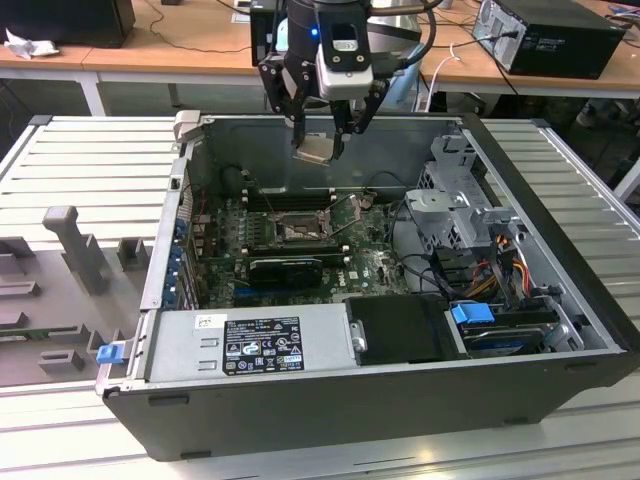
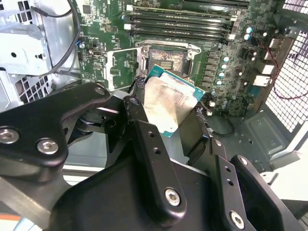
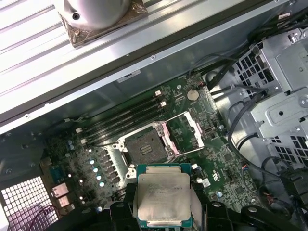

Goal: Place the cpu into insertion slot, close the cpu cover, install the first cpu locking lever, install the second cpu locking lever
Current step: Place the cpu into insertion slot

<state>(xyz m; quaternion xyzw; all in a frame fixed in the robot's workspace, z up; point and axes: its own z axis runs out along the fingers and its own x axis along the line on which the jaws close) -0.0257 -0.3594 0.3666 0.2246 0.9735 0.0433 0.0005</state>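
Observation:
My gripper (image 1: 320, 140) hangs over the inside of the open computer case, shut on the cpu (image 1: 317, 150), a flat pale silver square held by its edges. Both wrist views show the cpu (image 2: 171, 103) (image 3: 163, 199) gripped between the black fingers (image 2: 139, 120). The insertion slot (image 1: 297, 230) (image 2: 166, 60) (image 3: 144, 147) lies bare on the green board, below and apart from the cpu. The cpu cover (image 3: 198, 129) (image 2: 109, 70) is swung open beside the slot.
The case (image 1: 560, 260) has tall walls all round. A black ridged card (image 1: 285, 268) lies just in front of the slot, with memory slots (image 3: 125, 118) behind it. A power supply (image 1: 250, 345), a drive cage (image 1: 465, 200) and cables (image 1: 500, 270) crowd the front and the exterior view's right.

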